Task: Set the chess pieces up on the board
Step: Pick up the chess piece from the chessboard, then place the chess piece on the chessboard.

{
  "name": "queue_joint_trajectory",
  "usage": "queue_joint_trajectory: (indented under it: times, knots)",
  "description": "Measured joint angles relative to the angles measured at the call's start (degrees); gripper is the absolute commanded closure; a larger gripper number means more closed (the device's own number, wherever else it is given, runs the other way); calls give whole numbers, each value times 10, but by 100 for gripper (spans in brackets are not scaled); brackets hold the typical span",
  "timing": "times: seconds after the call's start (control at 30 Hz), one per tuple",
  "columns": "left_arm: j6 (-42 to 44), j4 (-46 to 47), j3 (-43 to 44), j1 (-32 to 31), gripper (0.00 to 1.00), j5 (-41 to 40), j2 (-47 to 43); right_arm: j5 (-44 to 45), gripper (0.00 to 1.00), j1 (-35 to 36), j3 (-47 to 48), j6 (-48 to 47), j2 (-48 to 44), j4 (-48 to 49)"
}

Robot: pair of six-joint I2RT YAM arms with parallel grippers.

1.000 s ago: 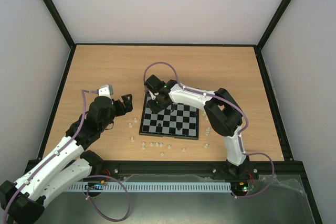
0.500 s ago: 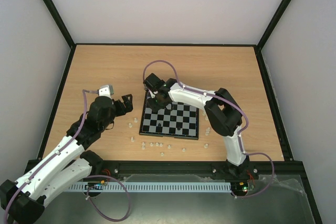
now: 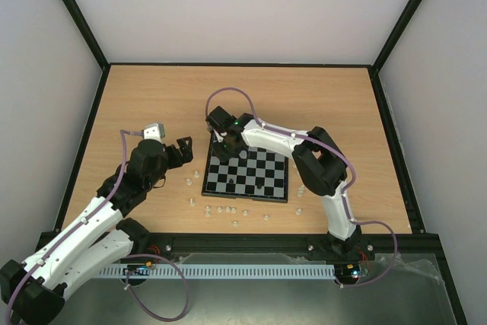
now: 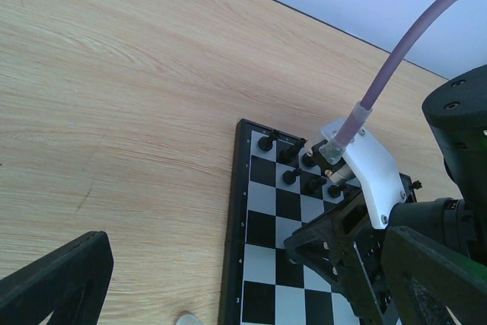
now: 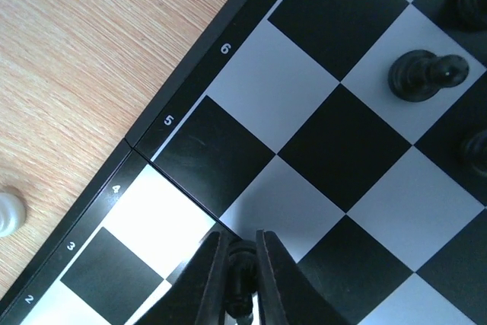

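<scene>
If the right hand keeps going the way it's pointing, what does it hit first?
Probably the board: the right hand points down at its squares near the edge, and the black chess piece pinched in it would touch first. Depth is unclear.

**Wooden table and its load**

A light wooden table is shown from above. The board is laid flat near its middle. White chess pieces are scattered on the bare wood beside the board's left, near and right edges.
</scene>
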Motion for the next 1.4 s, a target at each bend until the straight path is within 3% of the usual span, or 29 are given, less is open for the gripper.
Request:
queue_joint_trajectory:
  times: [0.1, 0.4, 0.57, 0.87, 1.03, 1.4]
  knots:
    - [0, 0, 0, 0, 1, 0, 0, 2, 99, 0, 2, 0, 0, -1]
    - [0, 0, 0, 0, 1, 0, 3, 26, 99, 0, 2, 14, -9, -16]
    - [3, 2, 0, 0, 1, 3, 7, 50, 99, -10, -23, 31, -74, -33]
    - [10, 8, 0, 2, 0, 22, 29, 97, 99, -124, -61, 64, -199, -43]
    - [14, 21, 0, 4, 1, 34, 39, 116, 99, -181, -58, 73, -182, -49]
    - [18, 40, 0, 4, 0, 59, 60, 123, 99, -196, -22, 76, -92, -53]
